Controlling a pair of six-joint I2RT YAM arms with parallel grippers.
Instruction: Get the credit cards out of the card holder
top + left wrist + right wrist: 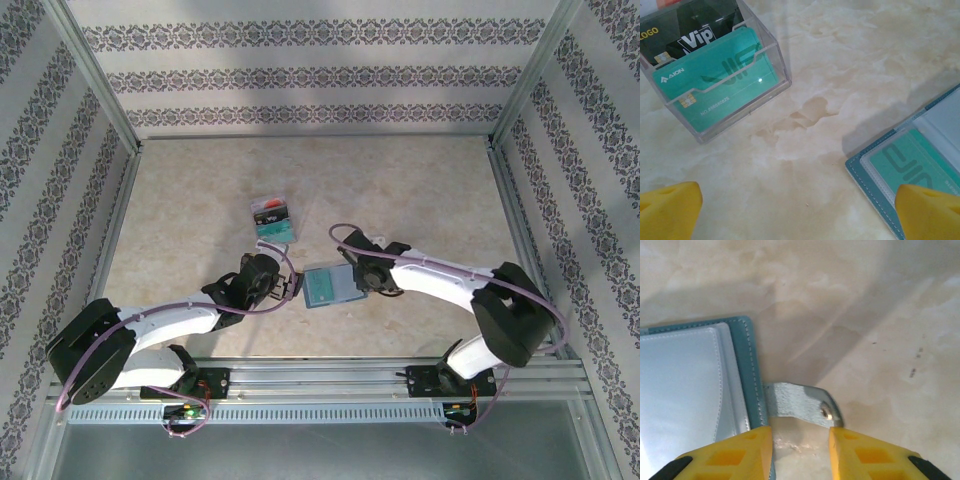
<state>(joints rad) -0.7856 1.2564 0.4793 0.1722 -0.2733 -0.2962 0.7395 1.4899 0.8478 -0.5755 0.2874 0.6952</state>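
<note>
L gripper (800, 215) is wide open over the table (850, 65), btwn a clear box (774, 70) w/ cards (715, 75) and the card holder (940, 117). Holder lies open, teal card (912, 167) in a pocket. R gripper (800, 452) is narrow w/ nothing held, tips at the holder's snap strap (800, 407).

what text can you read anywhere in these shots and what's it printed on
"LOGO" - yellow, on the black plastic card in the middle of the clear plastic box.
"Vip" - white, on the same black card in that box.
"AION" - white, on the front teal card in the box.
"NO." plus digits lower on that card: blurred, but seems to end in 0825.
Small print on the pocketed teal card in the blue-grey wallet: unreadable.
</note>
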